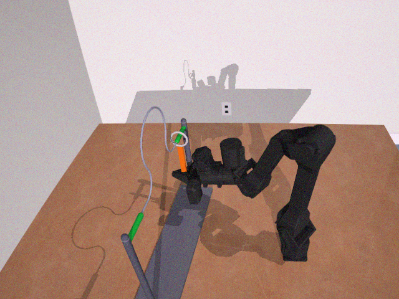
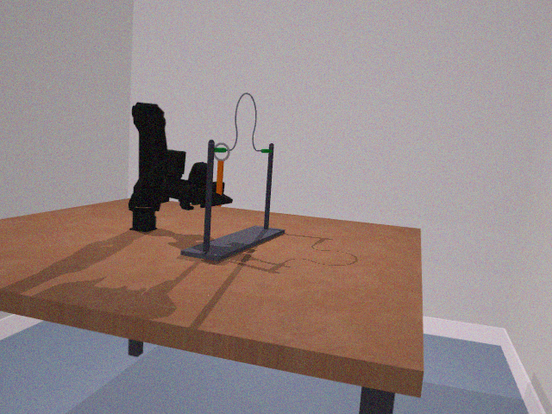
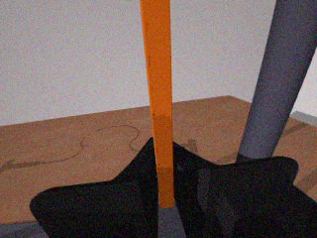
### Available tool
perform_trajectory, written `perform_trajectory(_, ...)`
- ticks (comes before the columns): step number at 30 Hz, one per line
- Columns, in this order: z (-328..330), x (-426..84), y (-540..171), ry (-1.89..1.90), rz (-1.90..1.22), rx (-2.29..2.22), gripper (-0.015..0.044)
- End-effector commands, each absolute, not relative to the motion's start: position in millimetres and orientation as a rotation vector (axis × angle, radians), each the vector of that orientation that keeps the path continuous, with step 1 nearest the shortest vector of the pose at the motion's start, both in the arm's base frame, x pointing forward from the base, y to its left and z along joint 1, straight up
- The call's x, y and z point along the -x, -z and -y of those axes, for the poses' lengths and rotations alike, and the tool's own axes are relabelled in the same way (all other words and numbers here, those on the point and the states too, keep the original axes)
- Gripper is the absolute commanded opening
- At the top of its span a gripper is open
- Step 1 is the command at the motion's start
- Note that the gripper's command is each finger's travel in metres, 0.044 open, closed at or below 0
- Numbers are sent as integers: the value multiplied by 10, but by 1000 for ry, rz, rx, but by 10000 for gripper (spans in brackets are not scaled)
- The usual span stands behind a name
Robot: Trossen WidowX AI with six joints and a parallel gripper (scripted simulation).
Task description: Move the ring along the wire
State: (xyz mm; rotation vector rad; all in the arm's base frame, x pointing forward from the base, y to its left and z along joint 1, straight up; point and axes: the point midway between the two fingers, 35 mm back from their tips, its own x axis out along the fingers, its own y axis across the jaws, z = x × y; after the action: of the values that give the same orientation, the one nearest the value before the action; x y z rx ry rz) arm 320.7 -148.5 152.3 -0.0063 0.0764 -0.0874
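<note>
A white ring (image 1: 187,139) (image 2: 216,152) hangs around the green part (image 1: 180,132) (image 2: 219,150) of the wire beside the far post (image 1: 187,151) (image 2: 208,196) (image 3: 279,84). Its orange handle (image 1: 182,159) (image 2: 219,176) (image 3: 159,89) hangs straight down. My gripper (image 1: 186,174) (image 2: 221,198) (image 3: 158,141) is shut on the lower end of the handle, low beside that post. The thin grey wire (image 1: 146,161) (image 2: 246,94) loops up and runs to the other green part (image 1: 136,225) (image 2: 266,150) at the near post (image 1: 133,257) (image 2: 268,187).
Both posts stand on a long grey base plate (image 1: 180,244) (image 2: 241,238) on the brown table (image 1: 338,193) (image 2: 334,311). The arm's black base (image 1: 296,238) (image 2: 143,218) stands to one side of the plate.
</note>
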Motion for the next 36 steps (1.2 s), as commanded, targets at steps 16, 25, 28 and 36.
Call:
perform_trajectory(16, 1490, -3211, -1570, 87, -67, 12, -150)
perform_trajectory(25, 1490, -3211, -1570, 87, -67, 12, -150)
perform_trajectory(28, 1490, -3211, -1570, 87, -67, 12, -150)
perform_trajectory(36, 1415, -3219, -1570, 86, -67, 11, -150)
